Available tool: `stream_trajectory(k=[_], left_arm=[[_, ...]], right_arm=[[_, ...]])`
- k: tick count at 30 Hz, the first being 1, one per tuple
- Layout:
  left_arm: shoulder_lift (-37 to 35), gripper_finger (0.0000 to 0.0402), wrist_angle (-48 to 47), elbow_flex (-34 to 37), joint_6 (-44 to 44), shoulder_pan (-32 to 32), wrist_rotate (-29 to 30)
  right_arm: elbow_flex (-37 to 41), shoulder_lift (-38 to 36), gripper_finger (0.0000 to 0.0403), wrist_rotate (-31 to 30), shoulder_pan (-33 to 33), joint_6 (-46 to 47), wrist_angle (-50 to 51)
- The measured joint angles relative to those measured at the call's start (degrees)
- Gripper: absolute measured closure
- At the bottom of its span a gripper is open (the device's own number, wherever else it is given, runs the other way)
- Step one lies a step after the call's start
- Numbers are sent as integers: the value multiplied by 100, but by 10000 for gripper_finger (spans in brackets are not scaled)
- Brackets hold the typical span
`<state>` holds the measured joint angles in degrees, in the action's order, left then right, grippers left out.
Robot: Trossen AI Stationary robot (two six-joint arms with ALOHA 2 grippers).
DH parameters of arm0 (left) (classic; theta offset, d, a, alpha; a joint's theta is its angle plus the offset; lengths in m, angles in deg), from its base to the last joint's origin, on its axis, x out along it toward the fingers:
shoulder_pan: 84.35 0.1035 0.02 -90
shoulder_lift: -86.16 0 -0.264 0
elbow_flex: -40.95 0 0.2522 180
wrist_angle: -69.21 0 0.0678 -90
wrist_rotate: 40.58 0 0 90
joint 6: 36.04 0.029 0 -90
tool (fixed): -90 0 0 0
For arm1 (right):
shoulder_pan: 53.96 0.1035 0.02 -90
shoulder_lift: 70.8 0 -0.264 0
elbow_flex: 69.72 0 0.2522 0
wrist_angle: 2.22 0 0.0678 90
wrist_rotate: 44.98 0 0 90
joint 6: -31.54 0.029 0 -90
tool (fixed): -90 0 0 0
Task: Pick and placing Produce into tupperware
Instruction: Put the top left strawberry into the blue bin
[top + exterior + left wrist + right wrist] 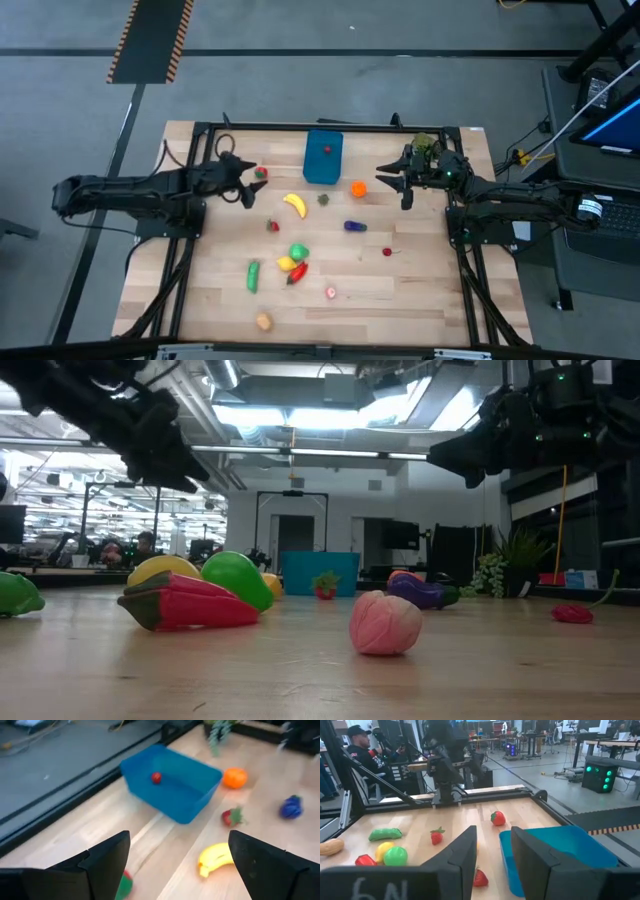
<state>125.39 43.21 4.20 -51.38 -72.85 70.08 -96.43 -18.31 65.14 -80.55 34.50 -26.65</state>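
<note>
High view, left pincer point(247, 186) released, empty, strawberry point(261, 172) just beside, tupperware point(323, 158) beyond.

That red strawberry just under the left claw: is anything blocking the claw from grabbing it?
Nothing visible does. The left gripper hangs open above the strawberry, which lies alone on bare table. Between it and the blue tub the wood shows no other toy.

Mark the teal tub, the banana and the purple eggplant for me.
teal tub point(322, 165): high view, on its near wall.
banana point(295, 205): high view, middle of its curve.
purple eggplant point(354, 226): high view, centre of its body.
</note>
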Motion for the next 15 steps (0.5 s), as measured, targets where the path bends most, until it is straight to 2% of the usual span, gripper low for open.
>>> stream_trajectory(k=[7, 15], left_arm=[[924, 71, -977, -745, -955, 392, -9], [1983, 71, -1791, -1659, -1263, 849, -775]], right_arm=[[0, 0, 280, 1, 0, -13, 54], [0, 0, 280, 1, 0, -21, 69]])
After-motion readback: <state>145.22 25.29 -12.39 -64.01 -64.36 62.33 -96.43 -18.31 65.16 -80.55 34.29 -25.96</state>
